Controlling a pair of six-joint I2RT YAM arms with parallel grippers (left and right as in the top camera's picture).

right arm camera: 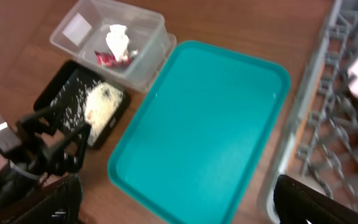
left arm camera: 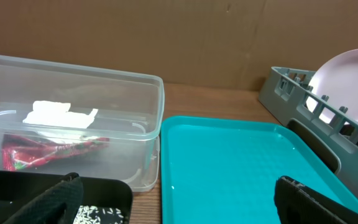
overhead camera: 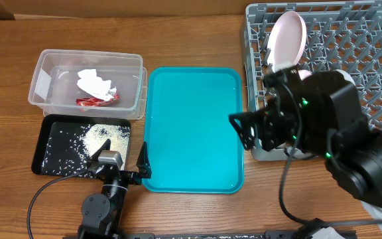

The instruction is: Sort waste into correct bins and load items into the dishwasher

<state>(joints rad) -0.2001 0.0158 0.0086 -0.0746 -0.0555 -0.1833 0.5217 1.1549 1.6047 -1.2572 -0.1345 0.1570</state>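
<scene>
The clear tub (overhead camera: 45, 58) at the back left holds the white tissue (overhead camera: 93, 82) and the red-and-white wrapper (overhead camera: 98, 100). In front of it the black tray (overhead camera: 40, 154) holds loose rice (overhead camera: 98, 136). The grey dish rack (overhead camera: 377, 66) at the right holds an upright pinkish-white bowl (overhead camera: 287, 36). My left gripper (overhead camera: 122, 156) is open and empty, low between the black tray and the teal tray (overhead camera: 191, 133). My right gripper (overhead camera: 243, 131) is open and empty, above the rack's front left corner. Chopsticks are out of view.
The left wrist view shows the tub (left arm camera: 135, 124), wrapper (left arm camera: 48, 152), teal tray (left arm camera: 229, 168) and rack (left arm camera: 291, 93). The right wrist view looks down on the teal tray (right arm camera: 204, 124), the black tray (right arm camera: 55, 93) and my left arm (right arm camera: 17, 149).
</scene>
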